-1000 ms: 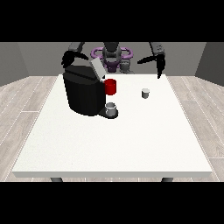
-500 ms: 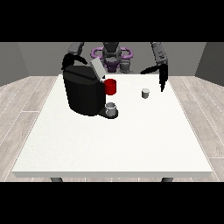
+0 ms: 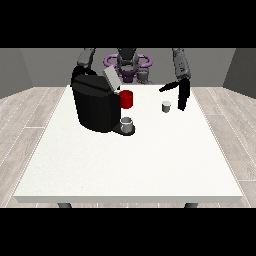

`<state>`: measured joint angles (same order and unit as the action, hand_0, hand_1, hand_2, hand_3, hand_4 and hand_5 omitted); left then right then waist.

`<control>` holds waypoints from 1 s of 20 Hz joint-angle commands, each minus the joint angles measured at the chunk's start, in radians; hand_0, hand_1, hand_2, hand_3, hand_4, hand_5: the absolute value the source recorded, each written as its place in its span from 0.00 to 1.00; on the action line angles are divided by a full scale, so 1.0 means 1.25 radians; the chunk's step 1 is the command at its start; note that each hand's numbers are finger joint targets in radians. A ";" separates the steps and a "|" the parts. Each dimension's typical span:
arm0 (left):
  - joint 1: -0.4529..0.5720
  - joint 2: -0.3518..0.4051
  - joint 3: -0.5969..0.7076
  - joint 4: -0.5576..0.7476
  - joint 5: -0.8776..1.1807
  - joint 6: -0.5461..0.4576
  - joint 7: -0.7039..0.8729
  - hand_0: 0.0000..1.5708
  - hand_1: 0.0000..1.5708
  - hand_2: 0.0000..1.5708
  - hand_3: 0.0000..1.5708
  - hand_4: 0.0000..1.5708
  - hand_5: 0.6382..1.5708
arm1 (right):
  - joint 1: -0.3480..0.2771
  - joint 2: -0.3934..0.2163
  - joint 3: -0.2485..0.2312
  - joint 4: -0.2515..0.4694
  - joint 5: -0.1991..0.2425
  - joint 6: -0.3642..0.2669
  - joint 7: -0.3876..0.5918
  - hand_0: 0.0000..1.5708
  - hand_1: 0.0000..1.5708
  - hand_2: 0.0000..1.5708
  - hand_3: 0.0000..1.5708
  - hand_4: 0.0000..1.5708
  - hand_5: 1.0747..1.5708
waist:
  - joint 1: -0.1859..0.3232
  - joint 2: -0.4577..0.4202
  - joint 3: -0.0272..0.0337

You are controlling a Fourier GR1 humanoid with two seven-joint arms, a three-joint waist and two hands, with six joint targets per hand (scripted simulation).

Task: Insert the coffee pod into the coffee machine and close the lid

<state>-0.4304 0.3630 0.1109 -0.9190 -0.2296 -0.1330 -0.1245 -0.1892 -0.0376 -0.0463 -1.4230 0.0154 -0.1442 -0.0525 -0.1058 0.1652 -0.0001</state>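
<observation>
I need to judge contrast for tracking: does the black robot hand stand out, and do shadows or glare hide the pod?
Front view: even light, no glare on the white table; the robot hand at the view's right reads dark against it; the pale coffee pod contrasts weakly; the coffee machine casts only a faint shadow.

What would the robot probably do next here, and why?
Probably lower the hand at the view's right a little further and shift it onto the small grey coffee pod. The pod stands on the white table just beside that hand, not yet touched, while the coffee machine has its lid raised, ready to take it.
</observation>
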 commanded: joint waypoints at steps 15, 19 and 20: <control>-0.065 0.035 -0.046 0.217 -0.195 0.117 -0.100 0.35 0.35 0.44 0.29 0.00 1.00 | -0.039 0.013 0.029 0.014 0.021 -0.030 0.018 0.00 0.00 0.00 0.00 0.34 1.00 | -0.025 0.026 -0.0004; -0.047 -0.006 -0.089 0.181 -0.247 0.167 -0.078 0.44 0.44 0.53 0.38 0.00 1.00 | -0.052 -0.005 -0.036 0.072 -0.029 -0.018 0.008 0.00 0.00 0.00 0.00 0.33 1.00 | 0.009 -0.012 0.0001; -0.075 0.016 -0.045 0.228 -0.221 0.162 -0.120 0.46 0.46 0.54 0.39 0.10 1.00 | -0.019 -0.010 -0.013 0.042 -0.021 0.000 0.004 0.00 0.00 0.00 0.00 0.33 1.00 | -0.027 0.006 -0.0002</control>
<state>-0.5068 0.3772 0.0343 -0.6809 -0.4889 0.0292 -0.2251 -0.2245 -0.0346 -0.0453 -1.3691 0.0102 -0.1639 -0.0383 -0.1232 0.1622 0.0000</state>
